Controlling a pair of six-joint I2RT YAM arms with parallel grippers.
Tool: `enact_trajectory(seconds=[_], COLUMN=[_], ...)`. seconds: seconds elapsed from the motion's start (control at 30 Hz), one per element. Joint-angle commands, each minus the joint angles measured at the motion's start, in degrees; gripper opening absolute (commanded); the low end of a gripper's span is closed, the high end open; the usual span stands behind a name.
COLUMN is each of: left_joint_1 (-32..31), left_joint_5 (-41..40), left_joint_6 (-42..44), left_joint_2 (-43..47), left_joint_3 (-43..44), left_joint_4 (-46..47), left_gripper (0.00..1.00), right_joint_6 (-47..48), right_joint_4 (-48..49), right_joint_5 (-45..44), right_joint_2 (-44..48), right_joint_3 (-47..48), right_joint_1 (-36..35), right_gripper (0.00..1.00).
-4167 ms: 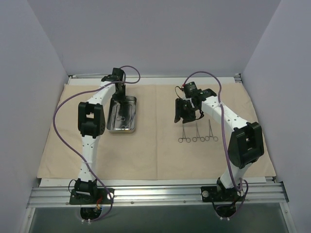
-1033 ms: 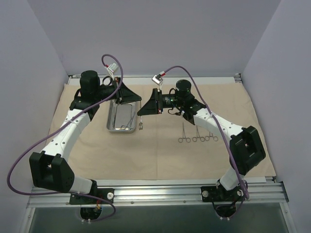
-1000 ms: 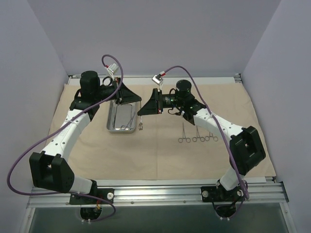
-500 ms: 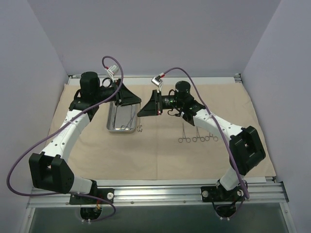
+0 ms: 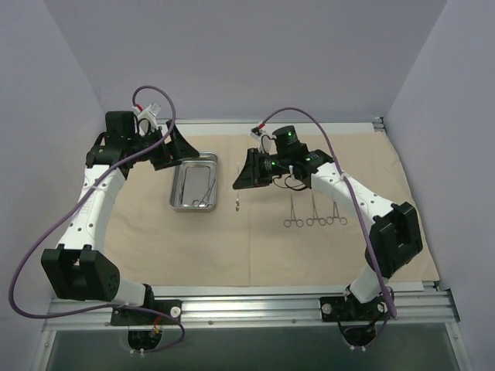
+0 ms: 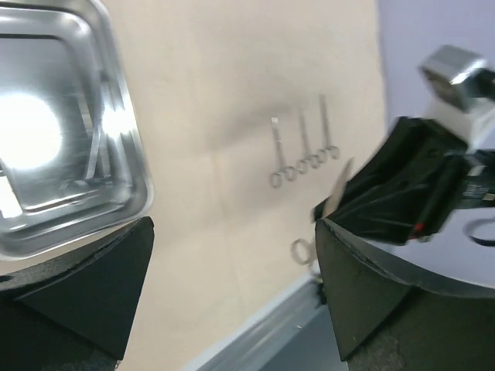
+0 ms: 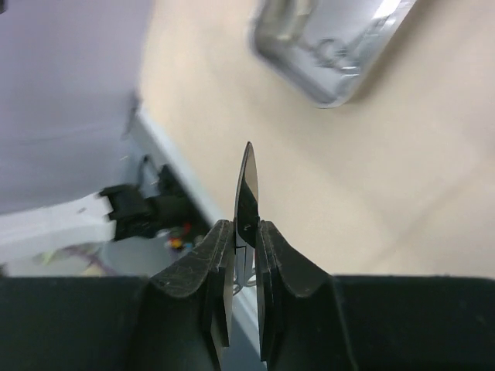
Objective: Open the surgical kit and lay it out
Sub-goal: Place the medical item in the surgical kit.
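Note:
The beige cloth wrap (image 5: 255, 239) lies spread flat over the table. The steel tray (image 5: 179, 202) rests on its back left part with forceps (image 5: 198, 185) inside. Three forceps (image 5: 314, 213) lie side by side right of centre, also seen in the left wrist view (image 6: 303, 145). My right gripper (image 5: 246, 178) is shut on another forceps (image 5: 237, 202), which hangs above the cloth just right of the tray; its blade (image 7: 247, 185) sticks out between the fingers. My left gripper (image 5: 175, 151) hovers open over the tray's far left corner, holding nothing.
Purple walls close in the left, right and back sides. A metal rail (image 5: 247, 301) runs along the near edge with both arm bases on it. Bare cloth lies in front of the tray and the laid-out forceps.
My left gripper has opened, let go of the forceps and drawn back to the left. My right gripper keeps the forceps and has shifted slightly right, away from the tray.

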State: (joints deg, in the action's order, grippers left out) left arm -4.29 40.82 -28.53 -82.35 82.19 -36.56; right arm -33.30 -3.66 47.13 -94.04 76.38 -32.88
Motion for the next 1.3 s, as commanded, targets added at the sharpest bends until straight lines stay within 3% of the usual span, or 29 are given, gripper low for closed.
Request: enact_trajectory(seconds=[0.0, 0.17, 0.37, 0.5, 0.67, 0.87, 1.27], left_joint_1=[0.69, 0.69, 1.04, 1.04, 0.78, 0.69, 0.78], left_joint_5=[-16.71, -22.36, -23.23, -23.67, -32.2, -26.14, -25.61], left_joint_6=[13.84, 14.39, 7.98, 6.47, 10.68, 12.1, 12.27], left_joint_2=[-0.62, 0.87, 4.21, 6.4, 3.34, 1.66, 0.26], left_joint_3=[5.17, 1.22, -5.8, -7.49, -3.01, -3.09, -2.74], left_joint_4=[-15.19, -14.34, -10.21, -8.62, -13.8, -13.11, -12.13], left_gripper=[0.94, 0.94, 0.94, 0.94, 0.94, 0.94, 0.94], right_joint_6=[12.02, 19.04, 28.98, 32.68, 36.2, 36.99, 36.81], right_joint_4=[-25.13, -39.65, -39.51, -36.07, -33.96, -29.84, -26.4], right_joint_5=[-20.9, -38.32, -57.32, -56.98, -59.5, -61.02, -61.11], right_joint_2=[-0.26, -0.36, 1.31, 0.88, -3.07, -5.98, -9.32], right_joint_3=[7.37, 8.18, 3.7, -0.96, -2.81, -3.61, -7.65], right_joint_1=[2.99, 14.48, 22.41, 30.31, 32.62, 34.55, 34.29], right_gripper=[0.0, 0.0, 0.0, 0.0, 0.0, 0.0, 0.0])
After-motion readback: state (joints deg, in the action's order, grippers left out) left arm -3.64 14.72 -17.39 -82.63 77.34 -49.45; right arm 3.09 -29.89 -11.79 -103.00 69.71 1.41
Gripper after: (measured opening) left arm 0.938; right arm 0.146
